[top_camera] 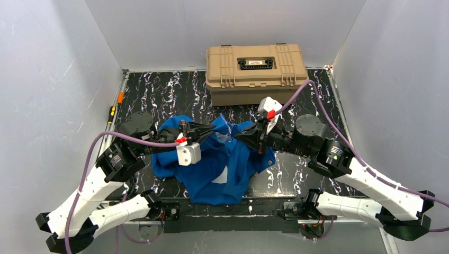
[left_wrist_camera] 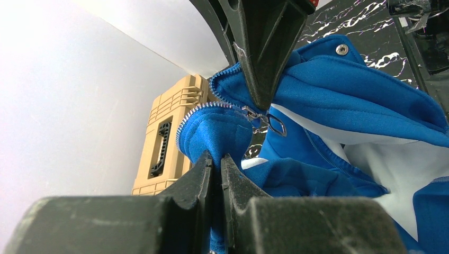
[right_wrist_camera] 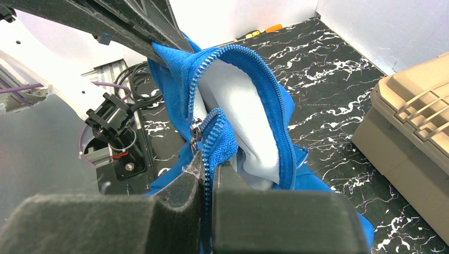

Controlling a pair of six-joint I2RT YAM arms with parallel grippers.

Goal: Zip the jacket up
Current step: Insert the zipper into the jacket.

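Observation:
The blue jacket (top_camera: 222, 169) lies bunched on the dark marbled table between the arms, with pale lining showing. My left gripper (top_camera: 210, 132) is shut on a fold of the jacket's front edge (left_wrist_camera: 214, 132) and holds it lifted. My right gripper (top_camera: 238, 135) is shut on the facing zipper edge (right_wrist_camera: 214, 137), just below the metal slider (right_wrist_camera: 196, 129). In the left wrist view the right gripper's fingers (left_wrist_camera: 262, 79) come down onto the slider (left_wrist_camera: 251, 112), whose pull ring (left_wrist_camera: 276, 125) hangs free. The zipper teeth spread apart above the slider.
A tan hard-plastic case (top_camera: 256, 71) stands at the back of the table, close behind the grippers; it also shows in the right wrist view (right_wrist_camera: 413, 132). A screwdriver (top_camera: 112, 112) lies along the left edge. White walls enclose the table.

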